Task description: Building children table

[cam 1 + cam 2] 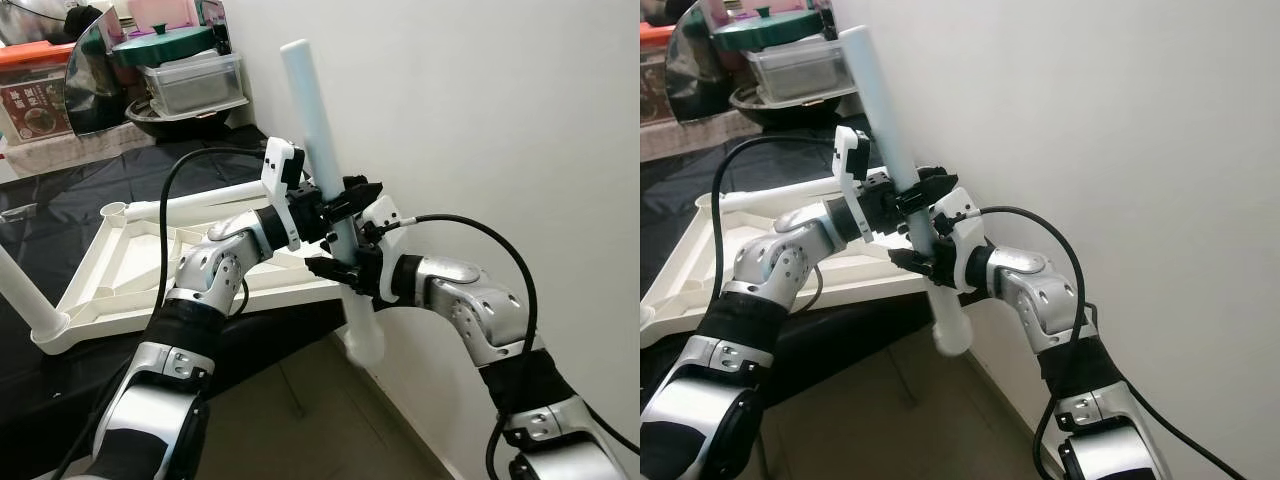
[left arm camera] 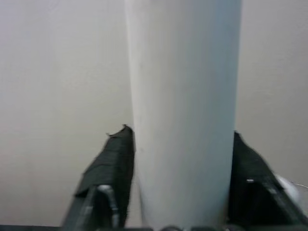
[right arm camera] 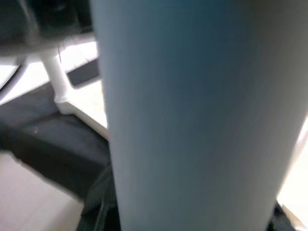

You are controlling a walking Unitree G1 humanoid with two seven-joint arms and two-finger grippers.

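Beside the white wall (image 1: 480, 120), held nearly upright: a pale leg (image 1: 312, 120), tilted a little, lower end hanging over the floor (image 1: 300, 400) just past the near corner of the tabletop (image 1: 140, 270). Gripped by both arms at the middle part. Left gripper (image 1: 345, 200) closed around the leg from the table side, black fingers (image 2: 113, 168) pressed on both flanks, clearly seen in the left wrist view. Right gripper (image 1: 335, 268) clamped on the same leg just below, coming from the wall side; in the right wrist view the leg very close and blurred.

Lying upside down on a black cloth (image 1: 60, 200): the white tabletop, ribbed underside up. Lying flat along the far edge: one leg (image 1: 200, 208), and another (image 1: 25, 295) already standing at the left corner. Behind, on a shelf: some boxes (image 1: 190, 80) and a green lid (image 1: 165, 45).

Step in hand, as judged: carrying a further leg toward its socket, not yet inserted. The near corner socket hidden behind the arms, so impossible to say how close the leg end is.

For the next move, probably needed: to lift the leg so the lower end clears the rim, to bring it over the free corner, to keep it straight, then to push or turn down into the socket. Two grips so close together, so careful coordination required, or release of one first.
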